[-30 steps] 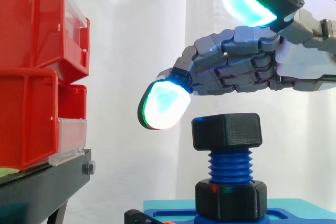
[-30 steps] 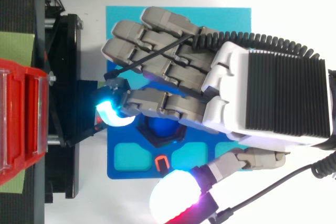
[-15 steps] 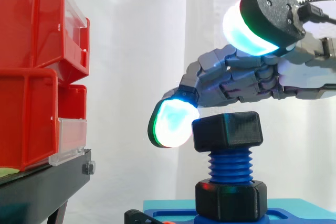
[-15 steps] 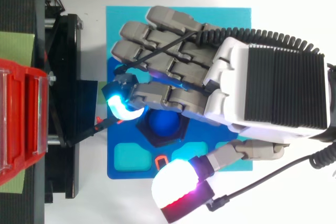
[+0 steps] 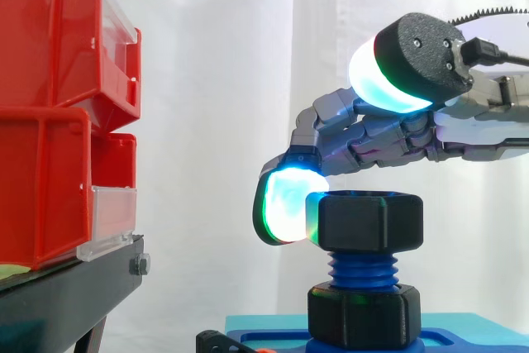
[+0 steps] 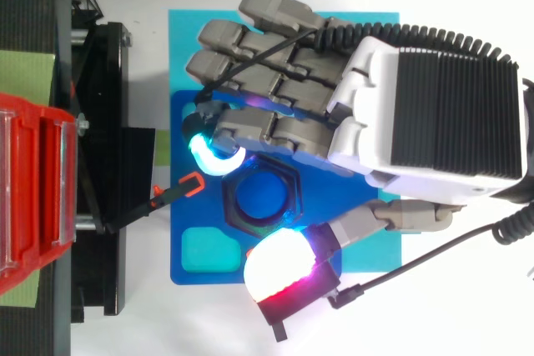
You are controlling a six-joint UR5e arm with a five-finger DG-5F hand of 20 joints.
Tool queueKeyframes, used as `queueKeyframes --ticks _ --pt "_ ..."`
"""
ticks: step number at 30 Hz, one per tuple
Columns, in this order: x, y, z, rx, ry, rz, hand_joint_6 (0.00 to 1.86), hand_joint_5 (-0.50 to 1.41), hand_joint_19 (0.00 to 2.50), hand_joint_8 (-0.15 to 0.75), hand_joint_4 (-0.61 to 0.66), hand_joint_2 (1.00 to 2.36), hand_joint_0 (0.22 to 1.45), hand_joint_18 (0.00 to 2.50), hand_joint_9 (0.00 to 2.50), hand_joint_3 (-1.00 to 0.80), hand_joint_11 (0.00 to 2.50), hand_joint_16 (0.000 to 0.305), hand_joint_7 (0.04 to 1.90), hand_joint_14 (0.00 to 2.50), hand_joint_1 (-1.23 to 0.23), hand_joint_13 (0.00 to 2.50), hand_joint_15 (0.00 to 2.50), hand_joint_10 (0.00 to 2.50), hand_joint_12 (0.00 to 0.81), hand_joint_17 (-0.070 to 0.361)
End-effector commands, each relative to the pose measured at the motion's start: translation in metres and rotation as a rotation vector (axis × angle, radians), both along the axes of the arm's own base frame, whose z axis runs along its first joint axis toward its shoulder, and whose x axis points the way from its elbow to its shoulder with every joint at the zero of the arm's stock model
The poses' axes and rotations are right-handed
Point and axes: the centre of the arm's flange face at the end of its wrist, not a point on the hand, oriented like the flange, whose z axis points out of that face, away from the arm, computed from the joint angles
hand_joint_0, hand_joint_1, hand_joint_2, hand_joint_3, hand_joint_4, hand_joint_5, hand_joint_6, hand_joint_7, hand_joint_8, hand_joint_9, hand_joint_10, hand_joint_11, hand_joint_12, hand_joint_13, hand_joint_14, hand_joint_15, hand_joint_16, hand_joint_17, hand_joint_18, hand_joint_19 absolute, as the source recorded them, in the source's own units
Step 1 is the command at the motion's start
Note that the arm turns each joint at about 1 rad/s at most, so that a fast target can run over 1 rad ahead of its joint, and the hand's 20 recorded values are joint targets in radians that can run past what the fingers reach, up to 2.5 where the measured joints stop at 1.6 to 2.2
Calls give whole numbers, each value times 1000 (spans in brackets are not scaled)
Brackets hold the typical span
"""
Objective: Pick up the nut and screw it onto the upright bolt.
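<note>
A black hex nut (image 5: 372,221) sits on top of the upright blue bolt (image 5: 362,267), which rises from a black collar (image 5: 364,316) on the blue base (image 6: 200,264). From above, the nut's ring (image 6: 288,199) surrounds the bolt's blue end (image 6: 260,198). My hand (image 6: 434,114) reaches in from the right above the bolt, fingers curled. One glowing cyan fingertip (image 5: 285,204) hooks down and presses on the nut's left side. The thumb pad (image 5: 380,80) hangs above the nut's level without touching it, beside it in the top view.
Stacked red bins (image 5: 50,113) stand on a black stand (image 5: 66,295) to the left, with a gap between them and the bolt. A black clip with an orange tip (image 6: 188,187) points at the base's left edge.
The hand has dropped and drawn back to the right. Its fingertip went from hovering to pressing on the nut, and the nut has turned and sunk lower on the thread.
</note>
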Motion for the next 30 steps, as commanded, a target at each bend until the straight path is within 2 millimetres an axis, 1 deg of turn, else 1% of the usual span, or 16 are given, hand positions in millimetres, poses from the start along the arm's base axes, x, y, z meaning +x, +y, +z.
queueKeyframes --ticks 1,8,14,20,25,26,27,30 --pt "0 -4 0 0 0 2 504 -135 0 317 307 1000 498 81 316 -500 0 38 1079 0 -143 246 0 0 334 86" --pt "0 -11 0 -1 0 -1 503 -117 0 323 316 1000 499 99 339 -500 0 37 1157 0 -155 266 0 0 330 84" --pt "0 -14 -1 -1 1 0 502 -87 0 332 374 1000 501 122 370 -500 0 36 1218 0 -164 286 0 0 323 81" --pt "0 -17 -1 -1 -1 2 502 -78 0 333 400 1000 503 140 426 -500 0 34 1192 0 -172 312 0 0 312 77" --pt "0 -20 0 -1 -1 5 502 -66 0 345 396 1000 505 171 503 -500 0 33 1197 0 -181 339 0 0 302 74" --pt "0 -21 1 -1 -2 6 502 -65 0 344 400 1000 505 173 511 -500 0 33 1194 0 -181 343 0 0 301 74" --pt "0 -22 1 -1 -2 6 503 -84 0 342 360 1000 505 178 516 -500 0 33 1124 0 -182 347 0 0 302 74" --pt "0 -23 2 -3 -4 15 504 -118 0 329 334 1000 505 176 513 -500 0 33 995 0 -185 352 0 0 305 74"
